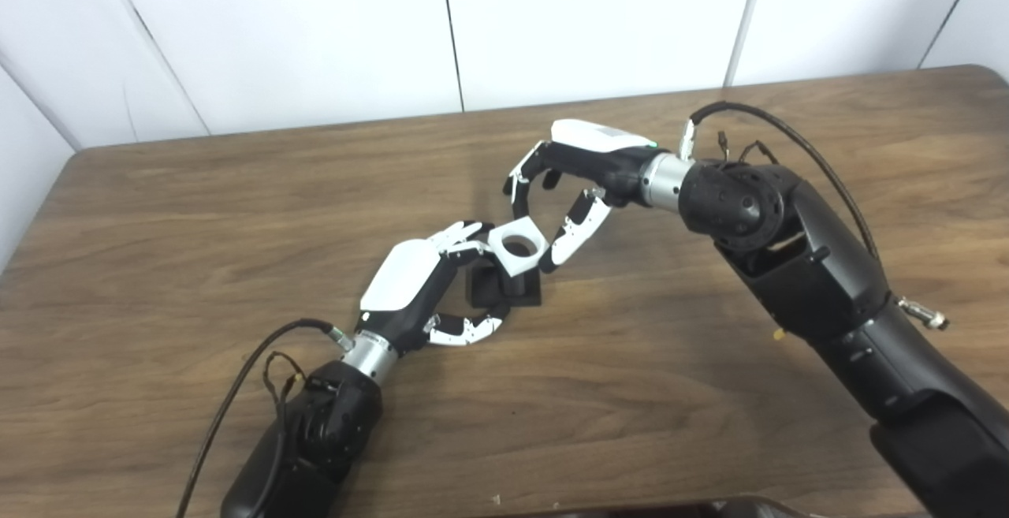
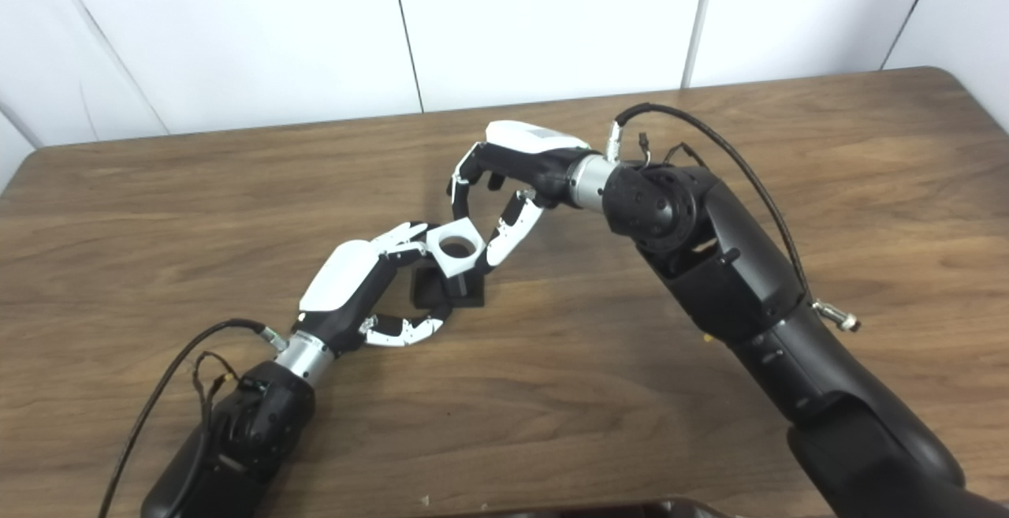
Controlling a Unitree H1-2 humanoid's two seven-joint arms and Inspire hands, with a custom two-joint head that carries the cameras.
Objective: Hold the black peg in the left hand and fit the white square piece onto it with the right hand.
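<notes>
The white square piece (image 1: 518, 247) is seen mid-table, seated on top of the black peg (image 1: 516, 285). The round hole in the piece faces up and looks dark inside. The piece is turned so that one corner points toward the left hand and the opposite corner toward the right hand. The peg's flat square base (image 1: 482, 289) lies on the wooden table (image 1: 709, 392), partly hidden under the piece and the left hand's fingers.

The left hand (image 1: 422, 285) is wrapped around the peg base from the left. Its upper fingers (image 1: 465, 238) are laid against the near corner of the white piece, and its thumb (image 1: 465, 330) is curled in below the base. The hand is closed on the peg. Whether the fingers actually press the white piece or only touch it cannot be told.

The right hand (image 1: 579, 179) comes in from the upper right, palm down. Its fingers (image 1: 520, 183) curve down to the far corner of the piece, one fingertip touching it. Its thumb (image 1: 569, 238) reaches down to the right corner of the piece and appears to touch that edge. Fingers and thumb are closed on the piece from two sides, gripping it between their tips.

Both forearms are black, each with a cable looped near the wrist. White wall panels (image 1: 315, 29) stand behind the table's far edge.
</notes>
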